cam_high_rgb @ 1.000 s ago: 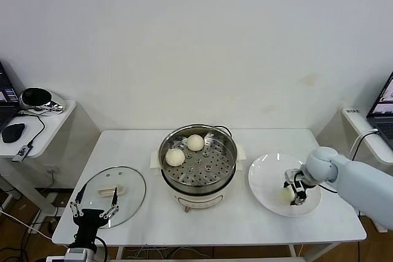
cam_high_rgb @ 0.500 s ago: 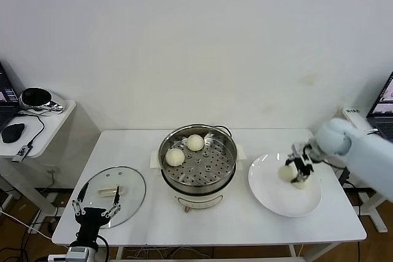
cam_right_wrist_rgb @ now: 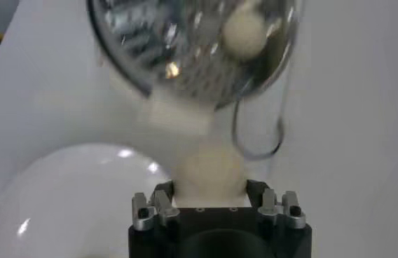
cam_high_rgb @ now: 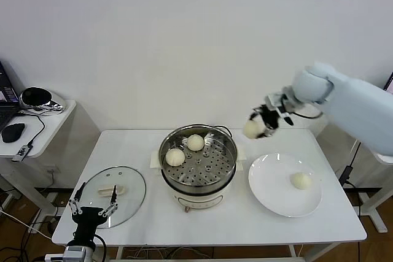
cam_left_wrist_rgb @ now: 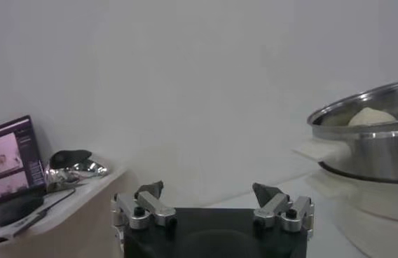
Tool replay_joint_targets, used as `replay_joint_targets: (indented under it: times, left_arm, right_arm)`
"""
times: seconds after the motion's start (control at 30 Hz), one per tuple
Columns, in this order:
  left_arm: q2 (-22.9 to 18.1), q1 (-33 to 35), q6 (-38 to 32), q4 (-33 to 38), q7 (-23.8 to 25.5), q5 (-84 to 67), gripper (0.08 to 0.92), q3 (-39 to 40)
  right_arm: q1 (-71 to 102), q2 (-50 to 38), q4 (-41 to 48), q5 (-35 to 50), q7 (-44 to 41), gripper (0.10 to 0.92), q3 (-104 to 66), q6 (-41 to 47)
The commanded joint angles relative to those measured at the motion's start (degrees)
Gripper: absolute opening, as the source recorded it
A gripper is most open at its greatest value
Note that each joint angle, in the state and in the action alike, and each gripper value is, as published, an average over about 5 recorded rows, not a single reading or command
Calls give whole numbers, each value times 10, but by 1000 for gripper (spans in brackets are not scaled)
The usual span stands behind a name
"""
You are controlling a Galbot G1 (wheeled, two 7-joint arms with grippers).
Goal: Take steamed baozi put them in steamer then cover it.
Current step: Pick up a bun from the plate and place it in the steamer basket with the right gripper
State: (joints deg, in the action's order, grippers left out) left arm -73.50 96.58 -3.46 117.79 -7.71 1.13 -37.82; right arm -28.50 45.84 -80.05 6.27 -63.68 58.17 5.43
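Note:
My right gripper (cam_high_rgb: 258,124) is shut on a cream-white steamed baozi (cam_high_rgb: 250,129), held in the air just right of the steamer's rim and above the table. In the right wrist view that baozi (cam_right_wrist_rgb: 209,172) fills the gap between the fingers. The steamer (cam_high_rgb: 209,167), a shiny steel pot on a white base, holds two baozi (cam_high_rgb: 195,142) (cam_high_rgb: 175,157) on its perforated tray. Another baozi (cam_high_rgb: 301,180) lies on the white plate (cam_high_rgb: 273,182). The glass cover (cam_high_rgb: 126,197) lies flat on the table's left. My left gripper (cam_high_rgb: 93,209) stands open at the table's front-left edge, beside the cover.
A small side table (cam_high_rgb: 52,124) at far left carries a mouse and a shiny metal object. Another stand (cam_high_rgb: 359,121) is at the right behind my right arm. The left wrist view shows the steamer (cam_left_wrist_rgb: 374,137) off to one side.
My right gripper has lifted a baozi off the plate and carried it up and left to the steamer's right rim. One baozi stays on the plate. The left arm has not moved.

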Motion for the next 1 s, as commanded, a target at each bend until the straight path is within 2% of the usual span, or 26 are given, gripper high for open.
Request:
replay_joint_targets:
  times: [0.03,0.43,1.0]
  left_arm:
    - [-2,0,-1,1,0,-2,823,-5]
    - [-9,4,-3,5,0,-4,823,-14]
    - [-13,5,-8,1,-1,-7,823,-21]
  right_arm:
    - [-78,162,4,35,23,644,125,-154]
    - [-38,226,26,-75,32,656,181,-283]
    - [4,272,43,-113,26,662,192,-311]
